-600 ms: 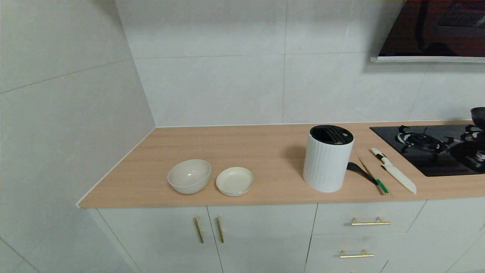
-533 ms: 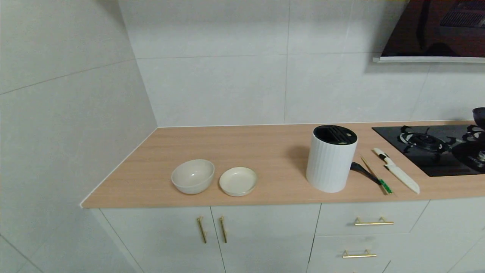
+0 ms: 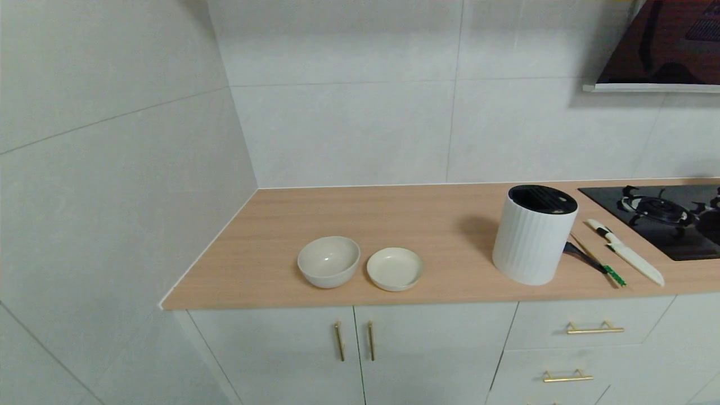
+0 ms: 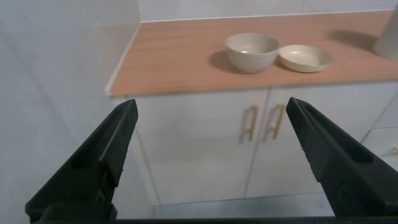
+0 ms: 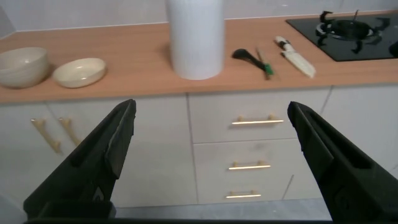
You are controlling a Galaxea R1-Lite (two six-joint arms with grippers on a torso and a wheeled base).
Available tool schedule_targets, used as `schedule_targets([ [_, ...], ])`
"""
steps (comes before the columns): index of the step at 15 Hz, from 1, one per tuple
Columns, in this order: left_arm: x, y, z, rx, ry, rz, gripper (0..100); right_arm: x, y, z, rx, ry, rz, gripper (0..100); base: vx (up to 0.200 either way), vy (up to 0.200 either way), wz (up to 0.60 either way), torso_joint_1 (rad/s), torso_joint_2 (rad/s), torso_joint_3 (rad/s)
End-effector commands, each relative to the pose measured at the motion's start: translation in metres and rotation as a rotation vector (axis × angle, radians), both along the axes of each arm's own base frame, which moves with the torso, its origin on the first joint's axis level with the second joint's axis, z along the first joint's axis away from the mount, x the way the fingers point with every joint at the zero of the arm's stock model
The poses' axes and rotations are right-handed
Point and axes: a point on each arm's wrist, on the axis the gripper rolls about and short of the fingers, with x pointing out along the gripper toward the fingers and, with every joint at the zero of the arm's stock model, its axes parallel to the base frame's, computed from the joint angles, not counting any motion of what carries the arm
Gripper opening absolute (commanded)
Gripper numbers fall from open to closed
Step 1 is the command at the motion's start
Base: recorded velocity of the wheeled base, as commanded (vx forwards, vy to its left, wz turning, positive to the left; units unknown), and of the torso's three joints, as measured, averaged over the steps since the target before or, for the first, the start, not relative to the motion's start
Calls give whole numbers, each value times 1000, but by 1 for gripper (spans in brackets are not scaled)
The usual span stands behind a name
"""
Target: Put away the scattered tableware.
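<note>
Scattered along a wooden countertop (image 3: 360, 216), none of it put away yet: a cream bowl (image 3: 328, 260) and, just beside it on the hob side, a shallow cream dish (image 3: 395, 268), both upright near the front edge above a pair of cupboard doors (image 3: 281, 360). Farther toward the gas hob (image 3: 664, 219), a white ribbed utensil holder (image 3: 534, 236) with a black slotted top, standing upright and likely meant to take the loose pieces lying flat just past it: a black spoon (image 3: 582, 257) near the holder's base, a pair of chopsticks (image 3: 614, 275) with green tips, and a white-bladed knife (image 3: 627, 254) nearest the hob. Below those, three drawers (image 3: 595, 328) with brass handles. Left gripper (image 4: 210, 107) with jaws spread wide and holding nothing, low in front of the cupboards, facing the bowl and dish. Right gripper (image 5: 211, 107) likewise gaping and empty, held back before the drawers, facing the holder and cutlery. Apparently a stand-off pose ahead of an approach, well apart from every item.
</note>
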Motion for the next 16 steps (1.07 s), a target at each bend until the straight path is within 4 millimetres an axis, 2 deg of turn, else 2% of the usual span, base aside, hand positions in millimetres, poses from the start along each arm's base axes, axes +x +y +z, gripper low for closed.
schedule_targets([
  [1, 0, 0, 0, 0, 0, 0, 100, 0, 0, 0, 0, 0, 0, 100, 0, 200, 0, 2, -2, 2],
  [4, 0, 0, 0, 0, 0, 0, 100, 0, 0, 0, 0, 0, 0, 100, 0, 200, 0, 4, 2, 2],
  [16, 0, 0, 0, 2, 0, 0, 100, 0, 0, 0, 0, 0, 0, 100, 0, 0, 0, 0, 0, 0],
])
